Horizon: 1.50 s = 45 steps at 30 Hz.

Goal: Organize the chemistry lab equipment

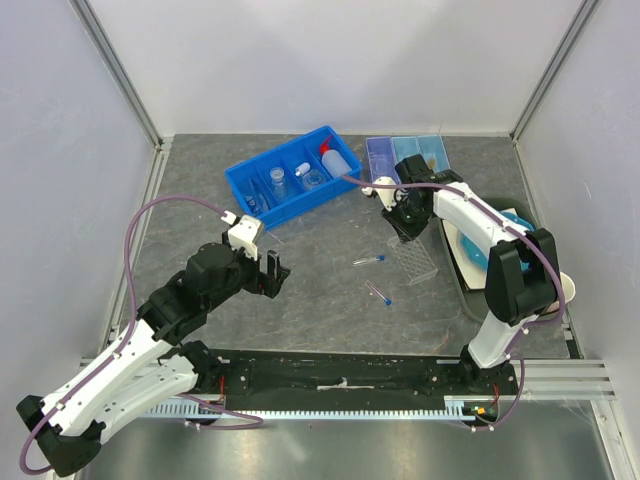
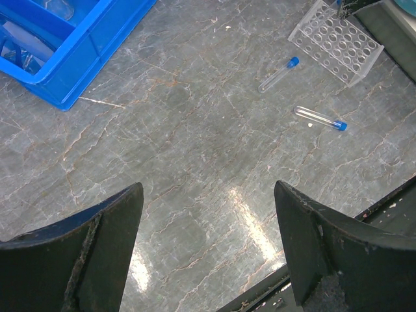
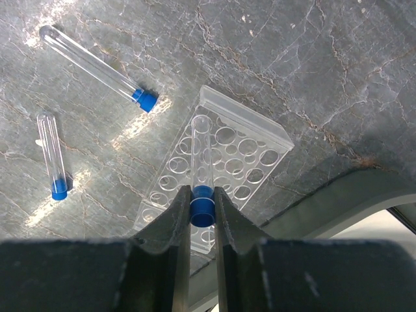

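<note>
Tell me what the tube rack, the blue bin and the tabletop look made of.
Tube rack: clear, glossy plastic, probably acrylic; the tabletop shows through it. Blue bin: opaque moulded plastic, smooth sheen on its wall. Tabletop: grey stone look with pale veins, semi-glossy by the glare; possibly laminate.

Looking like an enclosed robotics lab test cell, not a home or shop. Standing boxed in by plain white panels (image 1: 330, 60) and aluminium framing (image 1: 118, 72), over a grey stone-patterned tabletop (image 1: 320, 250). Carrying a left arm (image 1: 130, 350) and right arm (image 1: 510, 270) bolted along an extruded rail (image 1: 340, 408). Holding staged chemistry props: blue bin (image 1: 300, 207), clear tube rack (image 1: 415, 258), blue-capped test tubes (image 1: 368, 260).
</note>
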Tool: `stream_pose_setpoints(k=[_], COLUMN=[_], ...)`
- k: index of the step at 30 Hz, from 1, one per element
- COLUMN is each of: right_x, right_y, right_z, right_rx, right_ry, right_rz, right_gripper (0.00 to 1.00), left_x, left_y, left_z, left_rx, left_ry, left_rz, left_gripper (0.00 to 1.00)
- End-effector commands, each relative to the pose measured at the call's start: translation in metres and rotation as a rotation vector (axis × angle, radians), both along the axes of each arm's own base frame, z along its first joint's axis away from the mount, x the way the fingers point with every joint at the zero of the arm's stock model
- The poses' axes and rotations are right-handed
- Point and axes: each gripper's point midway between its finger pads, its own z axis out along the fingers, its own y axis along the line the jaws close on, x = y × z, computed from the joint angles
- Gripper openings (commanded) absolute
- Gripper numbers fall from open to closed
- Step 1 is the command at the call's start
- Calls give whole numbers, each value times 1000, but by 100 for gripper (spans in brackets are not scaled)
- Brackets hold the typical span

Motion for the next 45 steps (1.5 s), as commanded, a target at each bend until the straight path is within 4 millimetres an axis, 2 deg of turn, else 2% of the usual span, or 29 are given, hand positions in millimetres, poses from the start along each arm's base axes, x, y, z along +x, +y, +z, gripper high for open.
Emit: stream_pose_setpoints(k=[1, 14, 24, 29, 32, 36, 38, 40, 42, 44, 45], right_x=[4, 19, 28, 30, 33, 35, 32, 26, 15, 7, 2], right_y=[5, 15, 23, 23, 28, 34, 36, 34, 34, 39, 33], right_z=[5, -8, -2, 0, 14, 51, 62, 75, 87, 98, 105], right_rx=[-2, -38, -41, -49, -24, 40, 64, 89, 139, 223, 256], right_ry=[-13, 25, 10, 11, -10, -86, -107, -136, -153, -164, -182], right_rz=[9, 20, 32, 33, 35, 39, 48, 67, 91, 123, 118], right_gripper=[19, 25, 31, 46, 51, 59, 64, 67, 70, 73, 74], left_x=[1, 1, 1, 2, 1, -1, -2, -3, -4, -7, -14], left_y=[-1, -1, -1, -1, -3, -4, -5, -5, -9, -18, -27], left_z=[4, 4, 2, 2, 3, 7, 11, 12, 14, 14, 11], left_rx=[-12, -11, -4, -5, -11, -24, -38, -48, -82, -100, -110], left_ry=[-4, -5, 2, 0, -4, -19, -34, -41, -56, -74, -64], left_rz=[3, 5, 3, 3, -6, -21, -30, -33, -45, -102, -169], left_gripper=[88, 88, 88, 88, 88, 89, 94, 100, 100, 100, 100])
